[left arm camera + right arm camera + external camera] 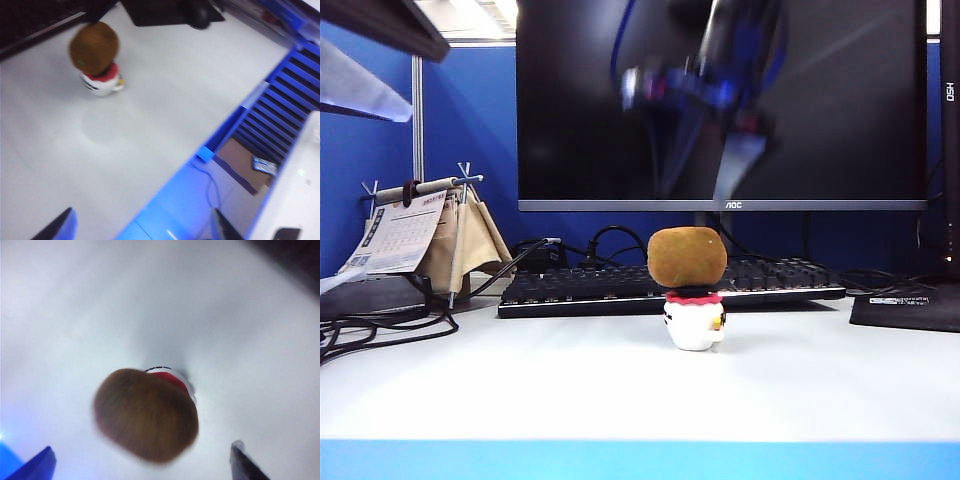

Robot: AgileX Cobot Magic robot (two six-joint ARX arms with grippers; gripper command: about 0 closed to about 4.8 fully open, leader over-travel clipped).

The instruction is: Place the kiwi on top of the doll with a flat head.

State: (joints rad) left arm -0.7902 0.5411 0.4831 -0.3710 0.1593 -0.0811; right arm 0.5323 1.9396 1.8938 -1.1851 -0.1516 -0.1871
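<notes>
beige cloth pouch and a paper calendar (402, 232) hang on a small rack at the far left of the exterior view, with black cables (380, 325) trailing across the white table (520, 390) below them. moving right, a black keyboard (580, 290) lies along the back of the table under a dark aoc monitor (720, 100). right in the middle, in front of the keyboard, stands the tiny round white doll with a flat head (695, 320), red frill showing, and the fuzzy olive-brown oval kiwi (687, 258) sits on top of it, touching its black crown, balanced and with nothing gripping it. above, a blurred dark and blue arm shows against the monitor, well clear of the fruit. further right, a black pad (910, 308) lies at the table edge.

from the left wrist view, the left gripper (140, 227) hangs well apart from the pair, its two blue-tinged fingertips spread wide with nothing between them; the kiwi (94, 47) on the doll (102, 82) is seen off near the keyboard.

from the right wrist view, the right gripper (145, 462) is above the stack, looking down on it, its fingers (37, 465) spread wide to either side, holding nothing. the kiwi (145, 415) fills the space beneath, covering most of the doll (172, 377), only a sliver of red frill and white body peeking out.
</notes>
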